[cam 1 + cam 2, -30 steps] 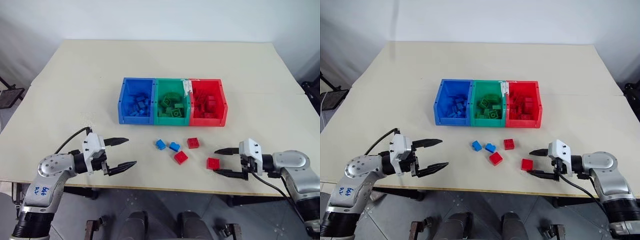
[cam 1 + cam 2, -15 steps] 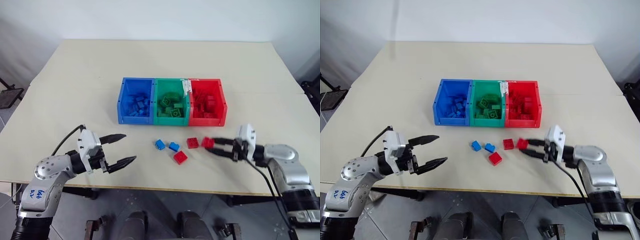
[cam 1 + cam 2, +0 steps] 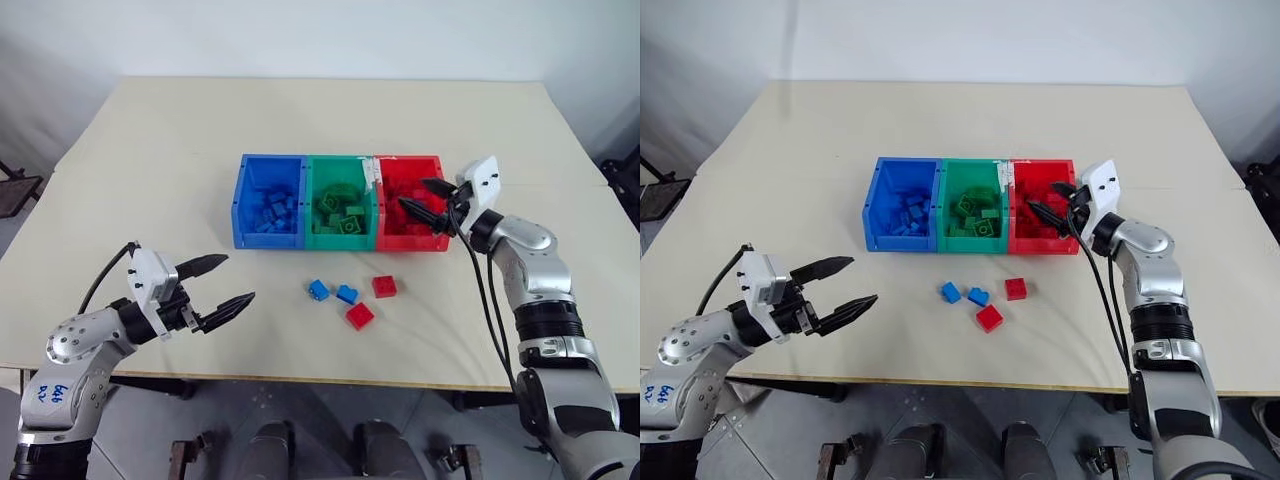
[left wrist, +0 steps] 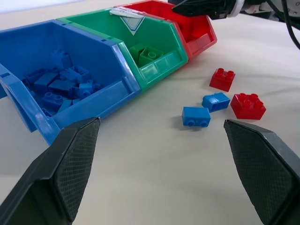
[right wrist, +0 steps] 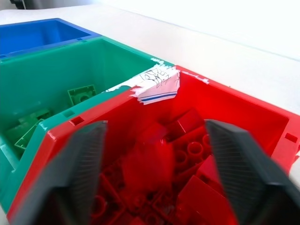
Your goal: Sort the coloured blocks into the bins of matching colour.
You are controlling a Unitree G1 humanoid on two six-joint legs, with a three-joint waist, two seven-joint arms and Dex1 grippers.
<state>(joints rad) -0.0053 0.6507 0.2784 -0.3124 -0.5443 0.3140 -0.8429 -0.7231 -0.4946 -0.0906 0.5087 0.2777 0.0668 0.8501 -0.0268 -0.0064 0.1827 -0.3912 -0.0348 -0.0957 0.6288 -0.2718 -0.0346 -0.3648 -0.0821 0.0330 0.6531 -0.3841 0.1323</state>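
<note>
Right gripper [image 3: 424, 206]: over the red bin [image 3: 443, 236], fingers spread wide; nothing sits between them, and a blurred red shape shows in the gap in the right wrist view, too smeared to say whether it is a block in the air or part of the heap.
Left gripper [image 3: 218, 284]: above the near left of the desk [image 3: 150, 160], fingers wide apart, holding and touching nothing, well apart from the loose blocks.
Bins: three, joined in a row at mid-desk: blue bin [image 3: 243, 215], green bin [image 3: 312, 210], then the red one.
Loose blocks on the desk: four, just in front of the bins: two blue blocks [image 3: 319, 290] [image 3: 347, 294] side by side, a red block [image 3: 384, 286] beside them, a second red block [image 3: 361, 315] nearer the desk's edge.
Bin contents: each holds a heap of bricks of its own colour; the heaps overlap too much to count.
Label: a torn white sticker [image 5: 157, 84] on the wall between the green and red bins; its marks cannot be read.
</note>
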